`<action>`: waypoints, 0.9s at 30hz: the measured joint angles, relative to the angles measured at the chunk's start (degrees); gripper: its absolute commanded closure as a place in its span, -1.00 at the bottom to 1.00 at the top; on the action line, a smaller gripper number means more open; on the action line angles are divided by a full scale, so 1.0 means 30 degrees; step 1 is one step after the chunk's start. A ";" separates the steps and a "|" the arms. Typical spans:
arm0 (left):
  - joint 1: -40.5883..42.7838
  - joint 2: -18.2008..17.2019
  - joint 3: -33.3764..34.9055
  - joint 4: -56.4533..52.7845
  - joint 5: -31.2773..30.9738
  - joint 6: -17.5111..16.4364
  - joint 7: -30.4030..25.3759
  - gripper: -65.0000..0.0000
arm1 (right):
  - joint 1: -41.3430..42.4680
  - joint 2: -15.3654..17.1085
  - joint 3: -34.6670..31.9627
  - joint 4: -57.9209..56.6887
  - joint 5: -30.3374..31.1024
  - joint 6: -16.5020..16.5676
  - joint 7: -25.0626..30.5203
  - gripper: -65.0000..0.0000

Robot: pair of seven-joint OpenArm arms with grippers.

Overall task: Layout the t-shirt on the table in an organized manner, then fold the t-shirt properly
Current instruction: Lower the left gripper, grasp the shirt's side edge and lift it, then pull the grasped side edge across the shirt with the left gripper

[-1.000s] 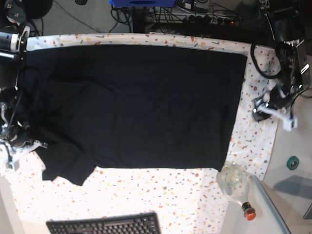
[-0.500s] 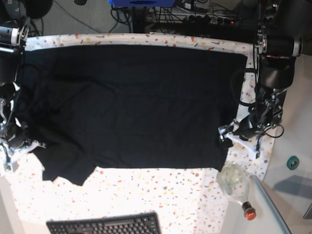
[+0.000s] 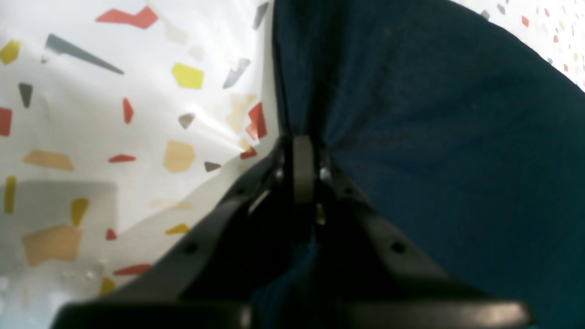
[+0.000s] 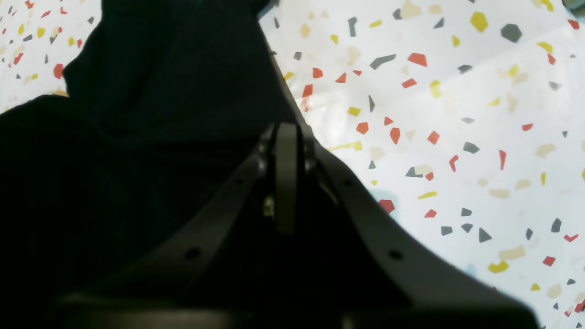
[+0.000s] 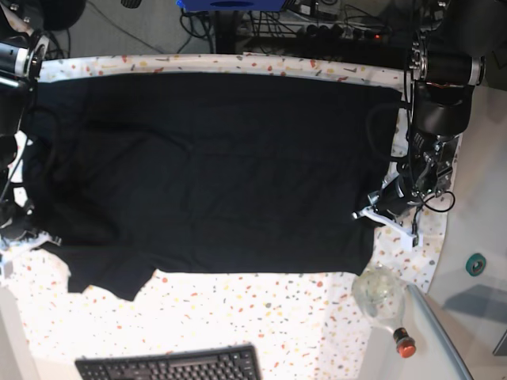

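Observation:
The black t-shirt [image 5: 214, 166] lies spread wide across the speckled table [image 5: 261, 317], with a sleeve hanging toward the front left. On the right in the base view, my left gripper [image 5: 371, 212] sits at the shirt's right edge. In the left wrist view it [image 3: 304, 151] is shut, and the t-shirt [image 3: 434, 137] bunches into creases at its tips. My right gripper [image 5: 28, 236] is at the shirt's left side. The right wrist view shows it [image 4: 286, 135] shut with the t-shirt [image 4: 137, 114] pressed against its tips, beside the bare table [image 4: 457, 114].
A black keyboard [image 5: 170, 366] lies at the front edge. A clear bottle with a red cap [image 5: 384, 297] lies at the front right corner, close to my left gripper. A green roll [image 5: 475, 264] sits off the table at right. Cables [image 5: 317, 28] run behind the back edge.
My left arm came in from the table's right edge to the shirt's right edge, opened wide, then shut on the fabric. The right gripper shifted slightly up and left, dragging the shirt's left side.

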 measured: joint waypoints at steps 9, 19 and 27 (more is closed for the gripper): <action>0.3228 -0.0233 0.0109 0.6557 0.0299 0.3774 0.3264 1.00 | -0.0007 0.0007 0.0000 0.0000 -0.0051 0.0015 0.0015 1.00; 0.6776 -0.0248 -0.0073 1.1045 0.0117 0.5362 0.4962 1.00 | 0.0000 0.0000 -0.0022 0.0000 -0.0036 0.0015 0.0022 1.00; 0.7839 -0.0138 -0.3315 1.2327 0.0153 0.5421 0.7359 1.00 | 0.0000 0.0000 -0.0058 0.0000 -0.0007 0.0015 0.0007 1.00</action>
